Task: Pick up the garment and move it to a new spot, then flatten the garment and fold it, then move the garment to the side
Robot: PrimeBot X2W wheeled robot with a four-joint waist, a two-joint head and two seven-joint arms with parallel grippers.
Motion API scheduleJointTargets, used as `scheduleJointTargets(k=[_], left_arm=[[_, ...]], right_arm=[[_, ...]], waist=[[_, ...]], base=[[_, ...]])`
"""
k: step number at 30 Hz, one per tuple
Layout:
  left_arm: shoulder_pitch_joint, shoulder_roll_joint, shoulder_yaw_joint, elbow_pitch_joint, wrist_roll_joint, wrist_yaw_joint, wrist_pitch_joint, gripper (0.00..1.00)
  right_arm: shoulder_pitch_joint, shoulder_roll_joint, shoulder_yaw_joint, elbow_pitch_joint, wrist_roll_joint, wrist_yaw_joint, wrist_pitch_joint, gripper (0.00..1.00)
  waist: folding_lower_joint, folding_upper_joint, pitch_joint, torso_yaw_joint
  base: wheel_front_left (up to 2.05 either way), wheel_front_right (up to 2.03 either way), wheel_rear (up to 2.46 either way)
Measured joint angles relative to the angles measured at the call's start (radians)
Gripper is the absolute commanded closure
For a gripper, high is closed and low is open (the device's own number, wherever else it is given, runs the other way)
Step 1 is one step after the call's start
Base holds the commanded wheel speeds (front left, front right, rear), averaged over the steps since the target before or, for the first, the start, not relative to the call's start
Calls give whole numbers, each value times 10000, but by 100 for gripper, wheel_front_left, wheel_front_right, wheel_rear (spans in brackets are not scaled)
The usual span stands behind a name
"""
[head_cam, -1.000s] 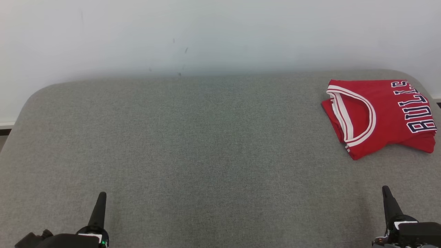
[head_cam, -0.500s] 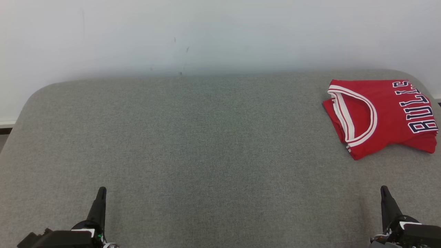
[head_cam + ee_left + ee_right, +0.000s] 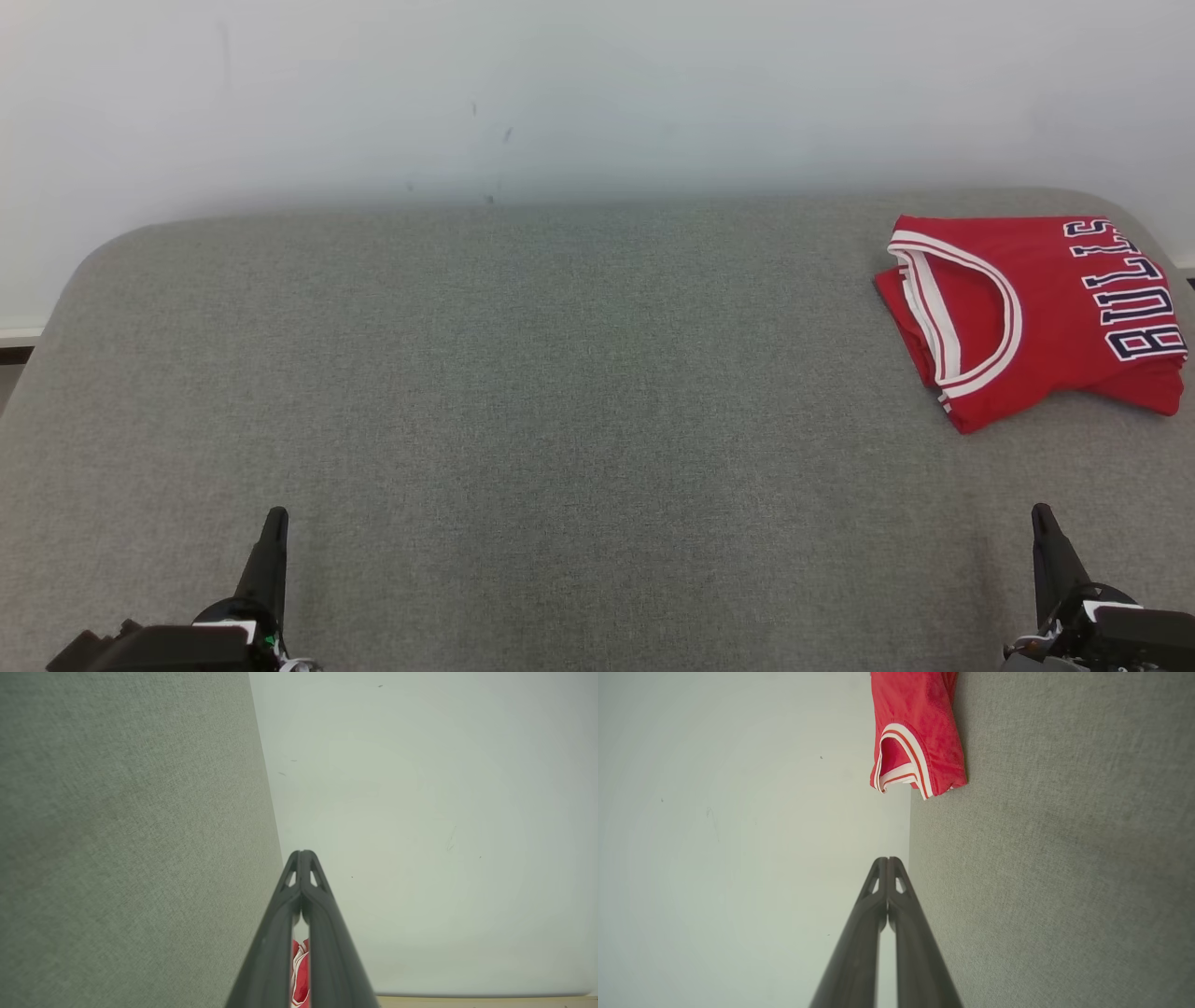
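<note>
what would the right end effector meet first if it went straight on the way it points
Likely the wall: in its wrist view the right end effector aims over the far edge of the grey surface, the jersey off to one side. Depth unclear.

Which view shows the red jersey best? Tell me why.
Head view: the whole folded jersey lies flat, BULLS lettering readable. Right wrist view crops it to the collar end. Left wrist view gives a thin red sliver, bottom centre.
</note>
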Motion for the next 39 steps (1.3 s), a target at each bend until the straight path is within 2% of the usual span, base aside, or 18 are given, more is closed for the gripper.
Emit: scheduleJointTargets(k=[39], left_arm=[[0, 0, -2, 2, 0, 0, 0, 100]], right_arm=[[0, 0, 4, 8, 15, 12, 0, 100]], waist=[[0, 1, -1, -1]], base=[[0, 0, 0]])
